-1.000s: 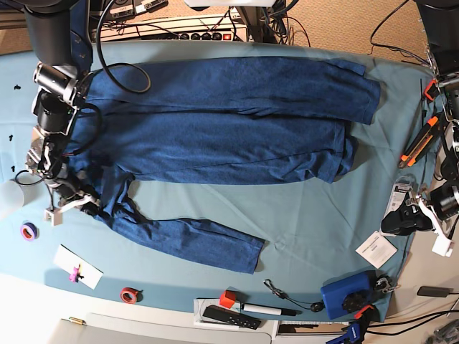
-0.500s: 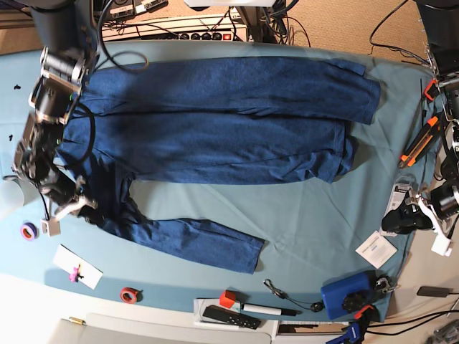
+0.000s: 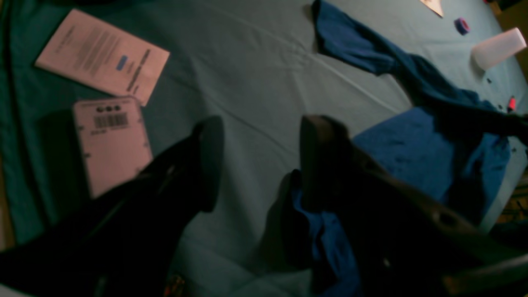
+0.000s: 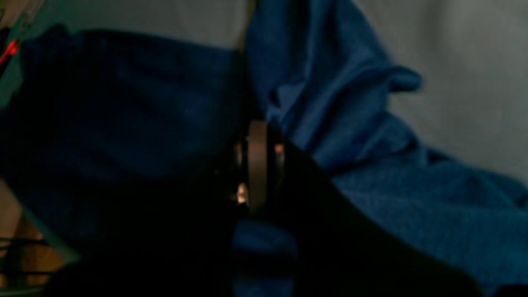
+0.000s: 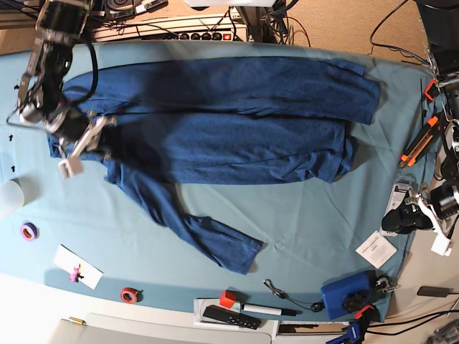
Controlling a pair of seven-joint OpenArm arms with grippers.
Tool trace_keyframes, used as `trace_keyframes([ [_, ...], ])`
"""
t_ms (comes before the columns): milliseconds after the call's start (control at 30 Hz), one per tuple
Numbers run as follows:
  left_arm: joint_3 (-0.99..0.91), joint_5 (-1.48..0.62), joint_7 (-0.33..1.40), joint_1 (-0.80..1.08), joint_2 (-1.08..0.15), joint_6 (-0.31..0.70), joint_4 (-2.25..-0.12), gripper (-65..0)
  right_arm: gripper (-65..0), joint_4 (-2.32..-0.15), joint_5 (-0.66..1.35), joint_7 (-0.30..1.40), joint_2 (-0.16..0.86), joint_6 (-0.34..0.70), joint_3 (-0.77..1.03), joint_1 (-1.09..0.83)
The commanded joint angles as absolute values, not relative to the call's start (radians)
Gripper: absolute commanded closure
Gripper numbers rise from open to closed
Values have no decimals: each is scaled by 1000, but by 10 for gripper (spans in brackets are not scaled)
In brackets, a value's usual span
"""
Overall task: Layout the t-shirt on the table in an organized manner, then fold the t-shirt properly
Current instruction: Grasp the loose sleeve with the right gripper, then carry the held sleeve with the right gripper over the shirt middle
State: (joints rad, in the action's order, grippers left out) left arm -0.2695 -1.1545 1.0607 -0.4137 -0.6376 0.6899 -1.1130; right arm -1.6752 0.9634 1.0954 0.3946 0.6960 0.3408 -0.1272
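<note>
Nearest the base cam, along the front edge: a black remote [image 5: 231, 317], a white marker pen w/ red cap [image 5: 252, 307], a small red tape roll [image 5: 128, 294], a white card w/ pink clip [image 5: 77, 266], and to the side a blue boxy tool [image 5: 347, 294]. Beyond them runs the wide table under its smooth light teal cloth [image 5: 315, 215], w/ a white leaflet [image 5: 376, 249] by the side where the left gripper [image 5: 418, 217] sits at the edge, off the fabric; in the left wrist view its two dark fingers [image 3: 208, 161] stand well apart over bare cloth, nothing btwn them, beside a white barcode-labelled card [image 3: 112, 142]. Mid-table, one sleeve of the big dark navy-blue t-shirt [image 5: 229, 122] trails diagonally toward the front, and the body is spread lengthwise across the far half. At the far side the right gripper [image 5: 86, 140] is on the shirt's end; the right wrist view shows its jaws pressed together, pinching a bunched fold of blue fabric. A purple tape ring [image 5: 29, 231] and a translucent white cup [image 5: 8, 195] lie near that end.
</note>
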Motion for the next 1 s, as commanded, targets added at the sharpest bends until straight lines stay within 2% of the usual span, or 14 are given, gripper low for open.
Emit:
trace_keyframes([
  [0, -278, -1177, 1038, -443, -660, 696, -1127, -304, 0, -1708, 997, 1073, 413, 698, 348, -139],
  [233, -278, -1177, 1038, -443, -660, 696, -1127, -304, 0, -1768, 1089, 1124, 405, 698, 348, -249],
  [500, -278, -1178, 1038, -443, -659, 696, -1127, -304, 0, -1771, 1104, 1179, 328, 698, 348, -285],
  [533, -278, -1178, 1038, -443, -659, 691, -1127, -304, -53, -1771, 1103, 1178, 321, 698, 348, -285],
  [600, -278, -1182, 1038, -443, -651, 659, -1127, -304, -236, -1771, 1103, 1160, 312, 698, 348, -284],
  [633, -278, -1181, 1038, -443, -643, 651, -1127, -304, -285, -1771, 1103, 1127, 308, 698, 348, -284],
  [767, -278, -1181, 1034, -443, -598, 651, -1127, -304, -292, -1771, 1052, 994, 307, 698, 348, -235],
  [967, -278, -1173, 1001, -444, -506, 651, -1127, -304, -292, -1771, 879, 980, 257, 698, 348, -45],
])
